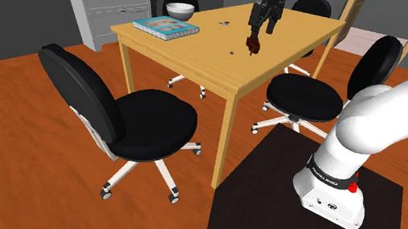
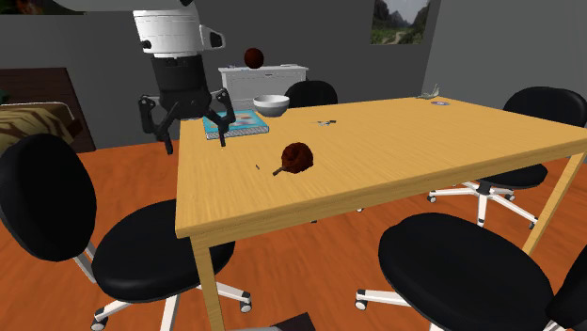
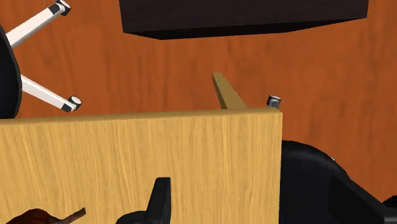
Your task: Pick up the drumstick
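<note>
Scanning the second exterior view from its left: first comes one black office chair (image 2: 52, 212) of four (the other three stand behind, to the right of and in front of the counter). Next is the single end effector (image 2: 196, 139), its two fingers spread wide with nothing between them, hanging high over the counter (image 2: 423, 155). Just right of it lie one blue-covered book (image 2: 237, 123) and one white bowl (image 2: 271, 104), side by side near the far edge. The one drumstick (image 2: 296, 157), dark reddish-brown, lies on the bare wood nearer the front, apart from book, bowl and end effector alike. A few tiny bits further right are too small to name. The counter is pale wood, a plain top on square legs. Under it runs a red-brown plank floor (image 2: 132, 165). The walls are grey, with one white dresser (image 2: 268, 77) carrying one dark ball (image 2: 253, 57), and one framed landscape (image 2: 393, 19) higher up.
</note>
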Tool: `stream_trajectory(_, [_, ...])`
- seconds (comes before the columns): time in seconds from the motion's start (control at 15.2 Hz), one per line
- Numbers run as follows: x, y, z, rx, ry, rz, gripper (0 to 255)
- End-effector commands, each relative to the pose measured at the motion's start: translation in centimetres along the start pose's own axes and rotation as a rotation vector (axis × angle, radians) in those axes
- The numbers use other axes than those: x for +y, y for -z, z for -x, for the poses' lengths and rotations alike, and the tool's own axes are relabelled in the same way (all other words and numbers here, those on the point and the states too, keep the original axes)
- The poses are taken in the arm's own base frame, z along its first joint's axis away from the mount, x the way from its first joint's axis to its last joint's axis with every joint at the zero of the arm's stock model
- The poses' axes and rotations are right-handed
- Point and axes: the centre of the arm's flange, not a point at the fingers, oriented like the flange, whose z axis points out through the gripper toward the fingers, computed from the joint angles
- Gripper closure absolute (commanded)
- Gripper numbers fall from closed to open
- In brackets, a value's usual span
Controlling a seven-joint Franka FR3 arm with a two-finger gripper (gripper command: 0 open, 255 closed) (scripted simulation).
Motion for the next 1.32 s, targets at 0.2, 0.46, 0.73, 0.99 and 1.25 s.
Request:
stream_trajectory(0.2, [3.7,-1.8,-4.8,0.005,-0.179,0.009,0])
stream_trajectory(0.46, [7.4,-3.2,-8.1,0.008,-0.321,0.016,0])
stream_trajectory(0.73, [11.6,-4.5,-11.0,0.011,-0.463,0.023,0])
stream_trajectory(0.99, [16.1,-5.8,-13.2,0.014,-0.604,0.03,0])
stream_trajectory(1.25, [20.8,-7.0,-14.7,0.017,-0.746,0.037,0])
